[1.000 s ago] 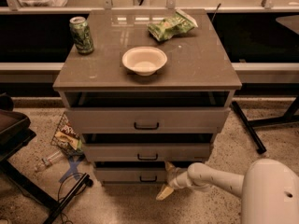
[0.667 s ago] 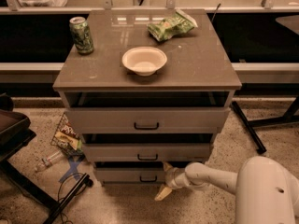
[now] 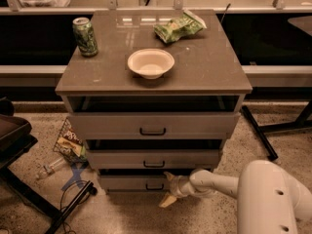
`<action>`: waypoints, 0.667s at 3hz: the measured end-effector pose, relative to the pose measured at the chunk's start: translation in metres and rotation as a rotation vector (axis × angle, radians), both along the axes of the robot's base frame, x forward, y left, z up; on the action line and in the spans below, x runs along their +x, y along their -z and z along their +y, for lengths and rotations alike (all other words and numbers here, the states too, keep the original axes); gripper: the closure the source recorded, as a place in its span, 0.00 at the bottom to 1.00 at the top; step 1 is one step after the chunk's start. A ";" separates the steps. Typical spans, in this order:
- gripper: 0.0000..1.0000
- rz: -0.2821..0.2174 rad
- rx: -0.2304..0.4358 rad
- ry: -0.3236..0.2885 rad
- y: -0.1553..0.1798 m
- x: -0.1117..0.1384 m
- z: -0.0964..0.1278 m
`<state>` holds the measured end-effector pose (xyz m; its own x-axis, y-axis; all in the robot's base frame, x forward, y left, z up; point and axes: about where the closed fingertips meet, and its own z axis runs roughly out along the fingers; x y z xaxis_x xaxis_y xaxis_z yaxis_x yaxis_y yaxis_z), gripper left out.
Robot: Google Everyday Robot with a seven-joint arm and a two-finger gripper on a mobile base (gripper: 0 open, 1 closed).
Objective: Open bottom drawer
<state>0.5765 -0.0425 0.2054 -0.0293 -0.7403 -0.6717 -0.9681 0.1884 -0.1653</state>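
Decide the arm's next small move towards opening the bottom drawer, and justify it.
Probably ease the tool a little left, so its spread fingers straddle the black handle of the bottom drawer, ready to close. The tool sits just right of that handle, about level with it, fingers apart and holding nothing.

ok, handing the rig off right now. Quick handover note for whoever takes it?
Gripper: low near the floor, at the bottom drawer's front, just right of its black handle; fingers spread, holding nothing.
Bottom drawer: lowest in the grey cabinet, looks barely out, if at all.
Done: approach to the drawer.
Left: close on the handle, pull the drawer out.
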 end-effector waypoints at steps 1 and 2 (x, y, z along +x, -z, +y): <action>0.39 0.004 0.001 -0.007 0.004 -0.001 0.006; 0.38 0.006 0.002 -0.010 0.005 -0.002 0.008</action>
<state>0.5748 -0.0346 0.2005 -0.0258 -0.7389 -0.6733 -0.9709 0.1790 -0.1593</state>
